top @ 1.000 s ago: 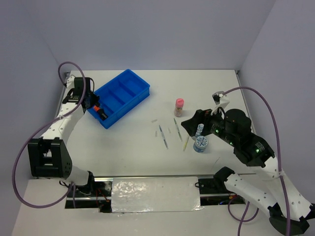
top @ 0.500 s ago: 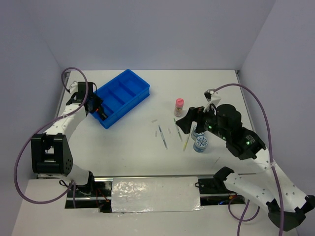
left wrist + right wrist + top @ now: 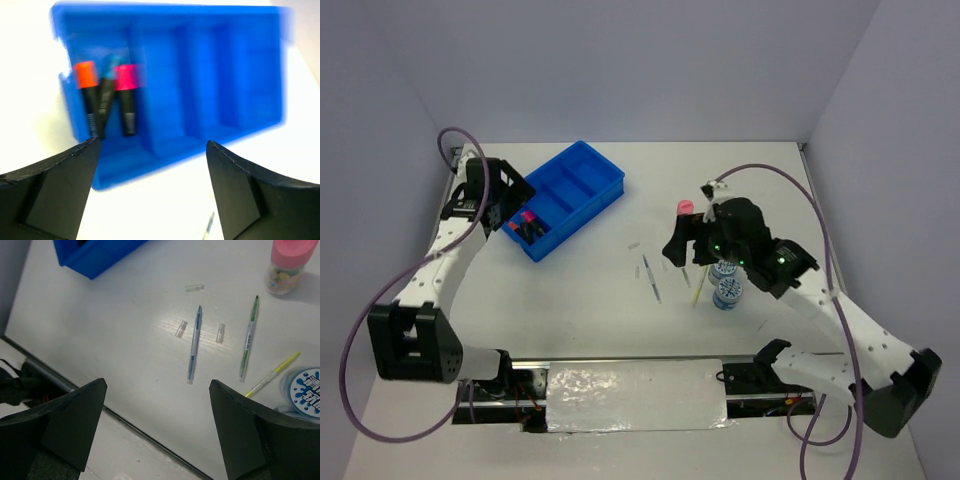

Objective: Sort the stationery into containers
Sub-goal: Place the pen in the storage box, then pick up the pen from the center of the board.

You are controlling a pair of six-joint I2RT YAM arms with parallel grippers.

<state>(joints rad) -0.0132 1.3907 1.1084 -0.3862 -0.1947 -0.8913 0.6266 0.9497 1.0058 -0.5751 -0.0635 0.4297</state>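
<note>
White counter [image 3: 580,300]: thin pens [image 3: 194,344] loose mid-counter, well apart from blue tray [image 3: 610,172]. My left fingers [image 3: 50,195] and right fingers [image 3: 65,425] spread, empty. Pens likely light, stiff, prone to roll; I'd pinch mid-barrel.

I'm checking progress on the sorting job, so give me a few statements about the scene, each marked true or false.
1. Three highlighters lie together in an end compartment of the blue tray. True.
2. The left tool grips a highlighter. False: its fingers are apart and empty, above the tray.
3. The pink-capped bottle sits in the tray. False: it stands on the table, near the pens.
4. The right tool is open above the pens. True.
</note>
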